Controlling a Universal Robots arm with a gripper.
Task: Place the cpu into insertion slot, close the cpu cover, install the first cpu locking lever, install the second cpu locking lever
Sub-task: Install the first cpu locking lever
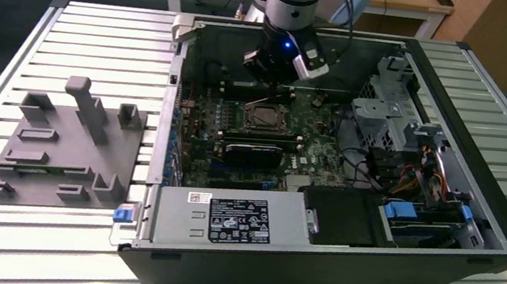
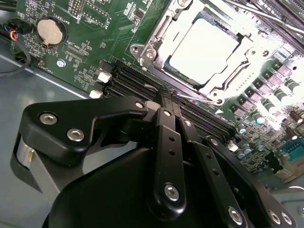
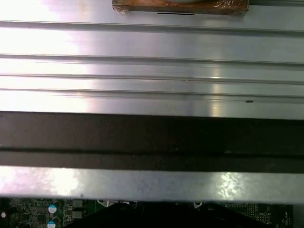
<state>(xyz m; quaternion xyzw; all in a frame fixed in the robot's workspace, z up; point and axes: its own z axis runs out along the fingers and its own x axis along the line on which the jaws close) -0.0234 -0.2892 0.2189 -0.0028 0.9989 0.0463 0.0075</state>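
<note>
Both my fingers (image 2: 167, 114) are pressed together, pinching nothing, just above the memory slots (image 2: 142, 85) beside the socket. Beyond them the cpu (image 2: 204, 47) sits in the insertion slot (image 1: 264, 117), with the cpu cover (image 2: 164, 35) lying down around it on the green board (image 2: 99, 28).
</note>
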